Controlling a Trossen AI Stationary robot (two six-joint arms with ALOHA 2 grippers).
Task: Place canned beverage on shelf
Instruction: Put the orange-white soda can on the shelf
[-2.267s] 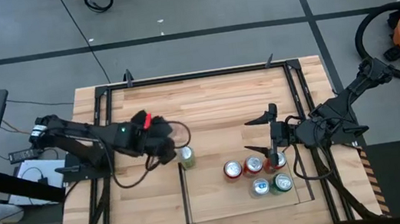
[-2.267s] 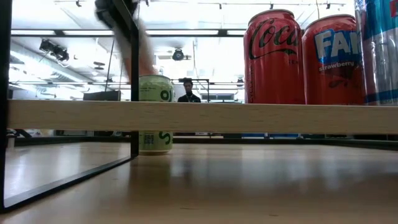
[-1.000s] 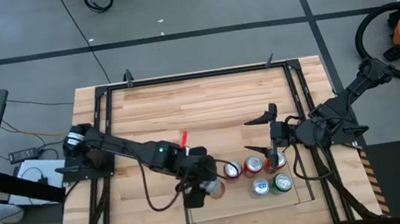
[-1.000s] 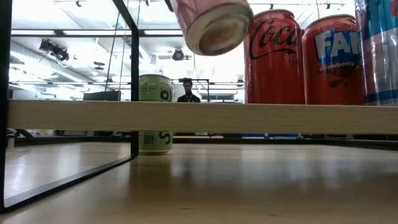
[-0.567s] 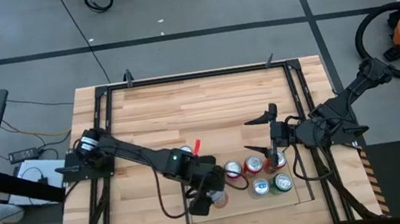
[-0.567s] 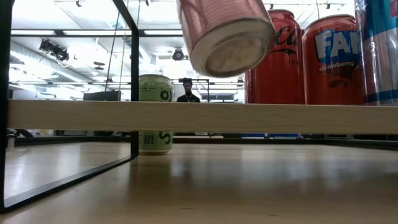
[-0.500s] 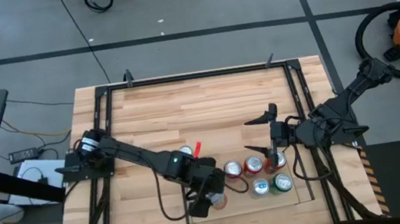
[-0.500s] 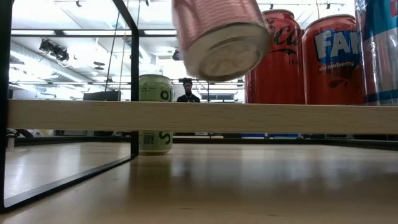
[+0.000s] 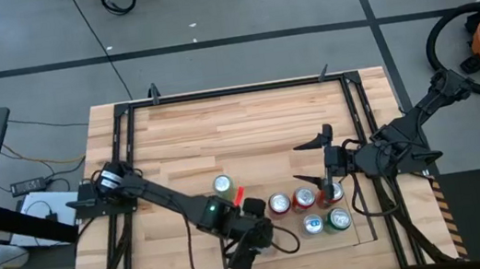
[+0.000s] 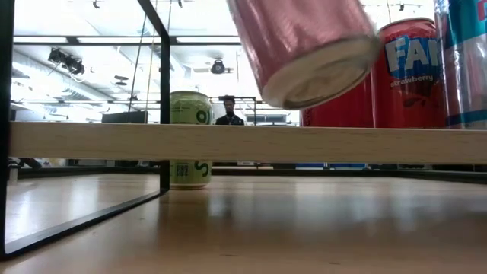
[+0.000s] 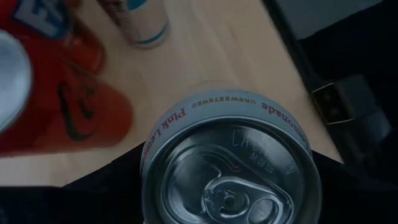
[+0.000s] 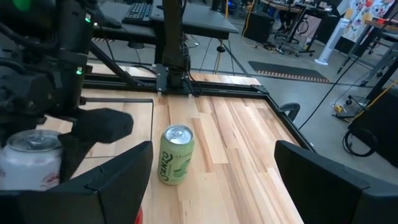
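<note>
The left gripper (image 9: 252,242) holds the pink lemonade can (image 10: 304,47) by its sides, hanging tilted above the shelf (image 10: 243,142) — its base faces the bare board just beside the cola can (image 11: 84,118). The right gripper (image 9: 325,162), empty and parted, waits over the cluster — farther off.

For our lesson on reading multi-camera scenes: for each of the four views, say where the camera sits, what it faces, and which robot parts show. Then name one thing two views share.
High view: overhead, looking straight down; both arms, shelf.
Low view: table height, looking level; pink can tilted above the shelf, no arm.
Left wrist view: looks down past the left gripper holding the pink can.
Right wrist view: right gripper fingers open, left arm beyond.
Shared: green can, also in high and low views.
</note>
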